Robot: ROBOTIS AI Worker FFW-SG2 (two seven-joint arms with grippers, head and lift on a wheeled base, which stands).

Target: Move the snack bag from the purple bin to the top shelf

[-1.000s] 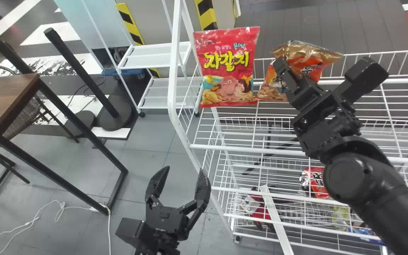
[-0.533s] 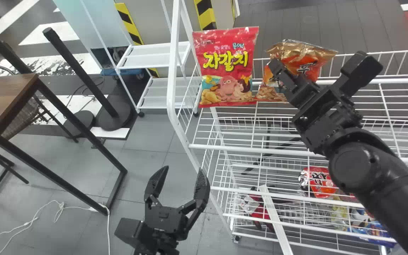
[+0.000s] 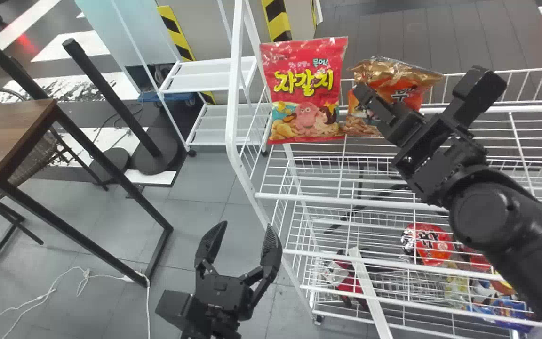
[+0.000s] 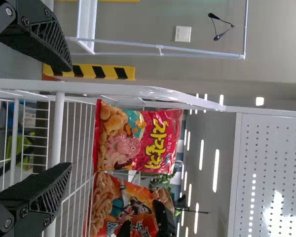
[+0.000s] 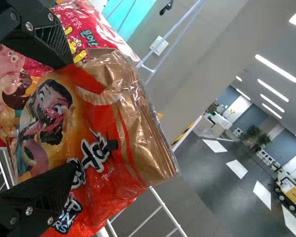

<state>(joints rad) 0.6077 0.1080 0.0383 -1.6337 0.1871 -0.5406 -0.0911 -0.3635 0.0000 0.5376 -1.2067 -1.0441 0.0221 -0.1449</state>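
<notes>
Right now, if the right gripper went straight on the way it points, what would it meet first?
Most likely the orange and gold snack bag, directly ahead of the right gripper, whose fingers stand open. Any gap between them is hard to judge.

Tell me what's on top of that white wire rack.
Two snack bags stand on the top shelf: a red one and an orange-and-gold one. In the head view, the right end effector hides part of the latter's lower right side.
</notes>
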